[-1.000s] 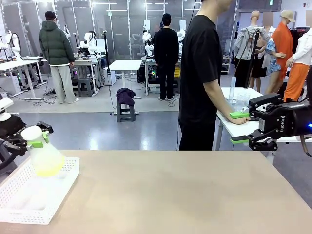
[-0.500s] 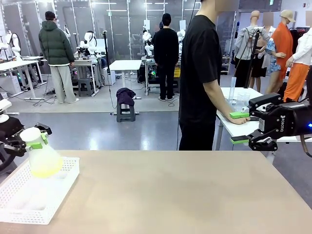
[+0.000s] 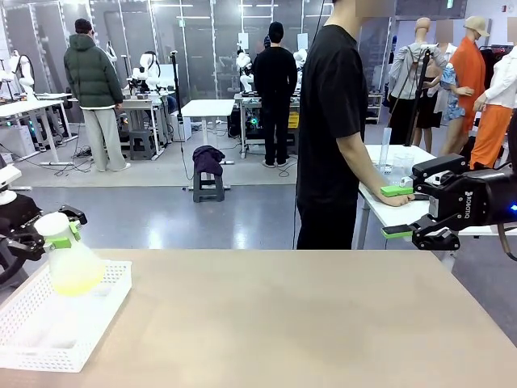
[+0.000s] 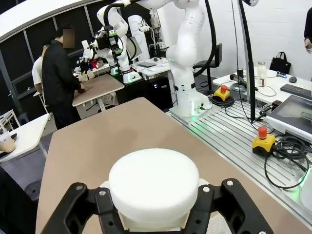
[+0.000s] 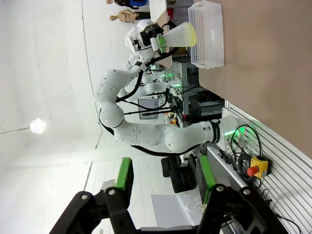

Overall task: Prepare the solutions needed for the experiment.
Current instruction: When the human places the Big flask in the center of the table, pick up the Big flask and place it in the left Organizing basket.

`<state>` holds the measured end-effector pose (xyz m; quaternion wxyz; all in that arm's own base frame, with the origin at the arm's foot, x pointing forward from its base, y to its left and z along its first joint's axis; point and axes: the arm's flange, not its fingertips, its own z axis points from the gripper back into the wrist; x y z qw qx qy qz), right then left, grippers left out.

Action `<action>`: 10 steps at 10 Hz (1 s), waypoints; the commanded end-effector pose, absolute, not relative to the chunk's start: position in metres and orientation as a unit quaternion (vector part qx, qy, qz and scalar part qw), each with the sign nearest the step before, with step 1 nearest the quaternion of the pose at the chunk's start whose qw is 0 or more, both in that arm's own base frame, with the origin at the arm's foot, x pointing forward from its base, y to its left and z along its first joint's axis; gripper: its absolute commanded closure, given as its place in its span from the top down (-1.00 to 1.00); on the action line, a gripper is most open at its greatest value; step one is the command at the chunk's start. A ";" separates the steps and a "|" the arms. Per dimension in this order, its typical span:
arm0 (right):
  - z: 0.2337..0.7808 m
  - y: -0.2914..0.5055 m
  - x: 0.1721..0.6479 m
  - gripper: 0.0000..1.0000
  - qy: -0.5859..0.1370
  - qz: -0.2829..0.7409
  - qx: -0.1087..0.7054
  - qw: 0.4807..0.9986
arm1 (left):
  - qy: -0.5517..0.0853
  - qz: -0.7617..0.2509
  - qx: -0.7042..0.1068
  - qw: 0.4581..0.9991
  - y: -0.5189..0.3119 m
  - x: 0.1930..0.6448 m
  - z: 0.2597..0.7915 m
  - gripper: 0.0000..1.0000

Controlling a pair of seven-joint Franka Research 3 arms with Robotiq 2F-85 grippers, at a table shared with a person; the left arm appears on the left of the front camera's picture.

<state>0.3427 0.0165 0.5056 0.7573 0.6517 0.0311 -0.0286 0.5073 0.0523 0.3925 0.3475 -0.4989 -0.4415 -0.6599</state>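
Observation:
A frosted conical flask with a white cap holds a shallow layer of pale yellow-green solution. My left gripper is shut on the flask's neck at the table's left edge, over the far left part of a white mesh basket. Whether the flask rests on the basket floor cannot be told. In the left wrist view the cap sits between the black fingers. My right gripper hangs open past the table's far right corner, nothing between its green pads. In the right wrist view the flask shows far off.
The tan tabletop stretches bare from the basket to the right edge. A person in a black shirt stands beyond the far edge, one hand on a white side table that carries a clear cylinder.
The flask in my left gripper has dipped slightly and steadied over the basket. The right arm has not moved.

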 end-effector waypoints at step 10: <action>0.506 0.016 0.343 0.32 0.031 -0.023 0.651 0.758 | -0.452 -0.602 -0.548 0.366 0.103 0.572 0.327 -0.54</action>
